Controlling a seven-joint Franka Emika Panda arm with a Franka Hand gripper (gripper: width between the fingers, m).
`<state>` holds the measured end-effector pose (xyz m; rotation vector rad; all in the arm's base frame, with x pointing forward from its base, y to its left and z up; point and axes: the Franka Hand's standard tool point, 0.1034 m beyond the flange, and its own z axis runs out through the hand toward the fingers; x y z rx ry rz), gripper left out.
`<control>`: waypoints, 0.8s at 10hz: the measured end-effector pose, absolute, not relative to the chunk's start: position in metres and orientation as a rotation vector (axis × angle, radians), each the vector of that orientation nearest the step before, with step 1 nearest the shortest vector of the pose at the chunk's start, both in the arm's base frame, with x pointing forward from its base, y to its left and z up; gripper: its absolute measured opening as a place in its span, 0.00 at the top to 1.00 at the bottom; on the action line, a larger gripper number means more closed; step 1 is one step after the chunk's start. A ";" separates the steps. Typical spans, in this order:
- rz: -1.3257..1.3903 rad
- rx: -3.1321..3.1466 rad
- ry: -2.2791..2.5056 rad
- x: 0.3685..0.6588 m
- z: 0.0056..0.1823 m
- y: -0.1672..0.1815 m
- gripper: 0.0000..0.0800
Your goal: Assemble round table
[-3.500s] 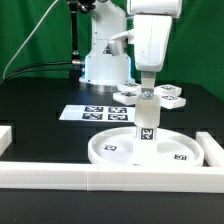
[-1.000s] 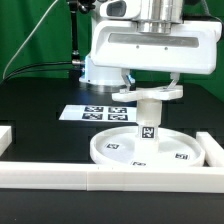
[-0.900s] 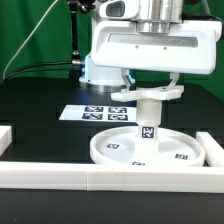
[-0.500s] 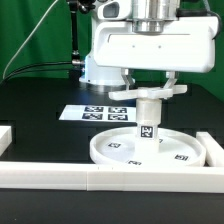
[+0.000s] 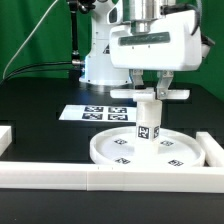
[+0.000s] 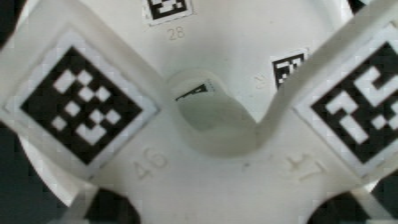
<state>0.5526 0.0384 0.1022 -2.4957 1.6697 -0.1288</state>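
Note:
The large rimmed round disc (image 5: 112, 150) lies flat near the front bar. The short thick cylinder leg (image 5: 148, 124) stands upright at its middle. The cross-shaped foot piece (image 5: 150, 96) sits on top of the leg. My gripper (image 5: 150, 88) comes straight down on the foot piece and is shut on it, one finger on each side of its hub. In the wrist view the foot piece (image 6: 222, 120) fills the picture, with tagged arms spreading out from a round hub. My fingertips show there at the bottom left and bottom right edges.
The marker board (image 5: 92, 113) lies flat behind the disc toward the exterior view's left. Long white bars run along the front (image 5: 100, 178) and stand at the exterior view's right (image 5: 214, 150) and left (image 5: 5, 134). The robot base (image 5: 100, 66) stands behind.
My hand has turned about its vertical axis over the leg; its broad side faced the camera before and now shows narrower. The leg and disc have turned on the spot.

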 end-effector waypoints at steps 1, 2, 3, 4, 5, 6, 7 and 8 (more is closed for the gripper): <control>-0.107 -2.377 1.808 0.553 0.102 0.038 0.44; -0.081 -2.256 1.933 0.553 0.102 0.039 0.44; -0.056 -2.150 2.032 0.553 0.102 0.039 0.44; -0.045 -2.098 2.078 0.553 0.102 0.039 0.44; -0.021 -1.976 2.184 0.553 0.102 0.039 0.44; -0.001 -1.870 2.271 0.553 0.102 0.039 0.44; 0.014 -1.760 2.359 0.553 0.102 0.040 0.44; 0.022 -1.731 2.382 0.553 0.102 0.039 0.44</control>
